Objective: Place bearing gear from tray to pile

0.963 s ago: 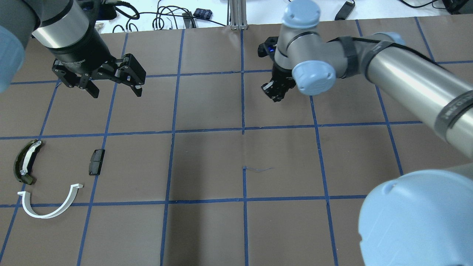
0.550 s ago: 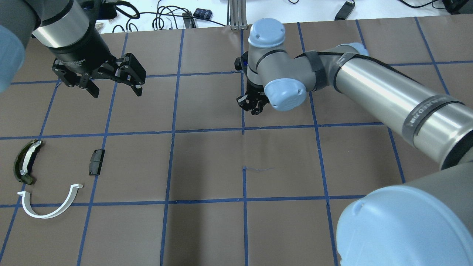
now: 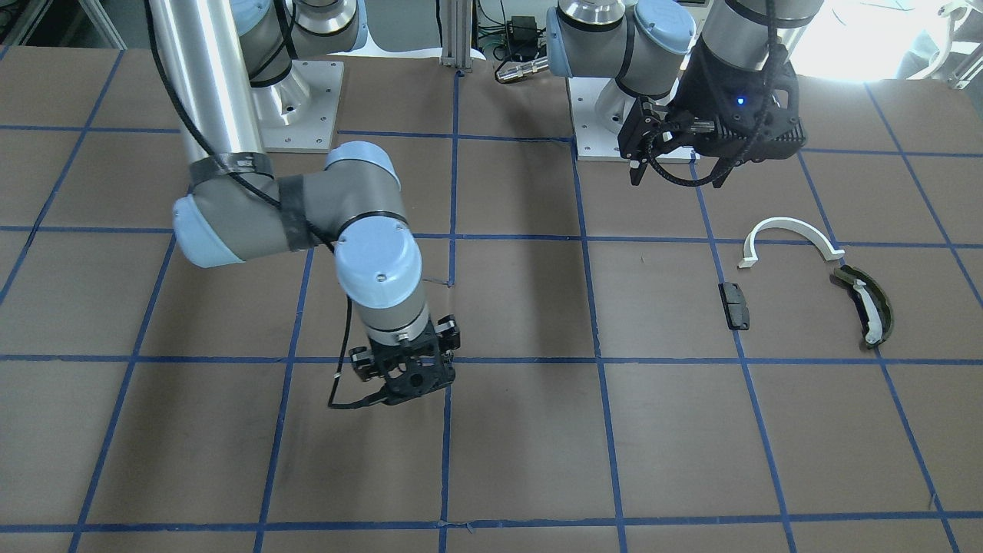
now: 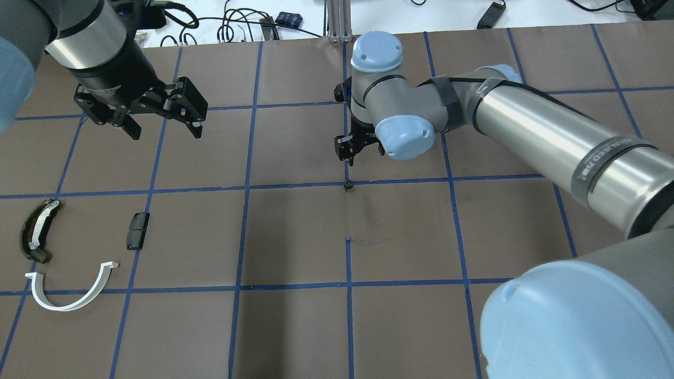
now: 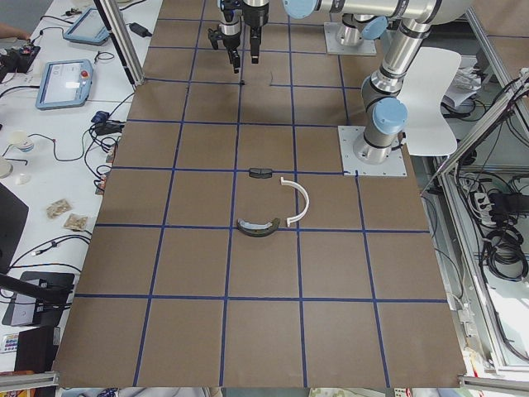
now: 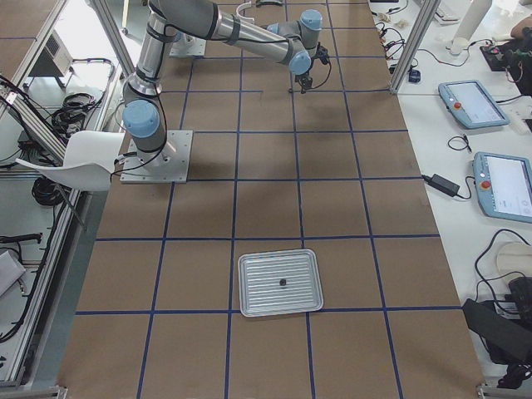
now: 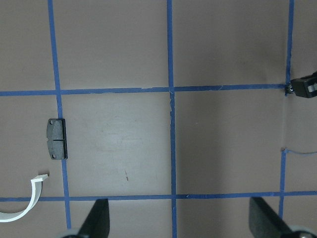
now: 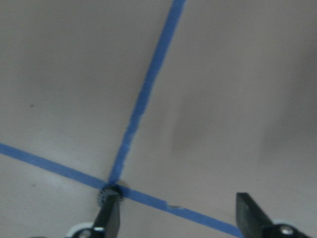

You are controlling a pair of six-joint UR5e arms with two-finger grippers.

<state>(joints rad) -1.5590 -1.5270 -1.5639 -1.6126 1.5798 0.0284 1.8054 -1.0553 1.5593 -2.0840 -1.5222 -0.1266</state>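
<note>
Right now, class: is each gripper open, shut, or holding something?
Left gripper: open, holding nothing.
Right gripper: open, holding nothing; the bearing gear lies on the table.

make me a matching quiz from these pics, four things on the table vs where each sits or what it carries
Things:
1 bearing gear
2 black rectangular block
3 olive curved piece
4 metal tray

Places or states:
a holds one small dark part
b on a crossing of blue tape lines
c carries a white strip
d level with the olive piece, to its right in the overhead view

Pairs: 1-b, 2-d, 3-c, 4-a
</note>
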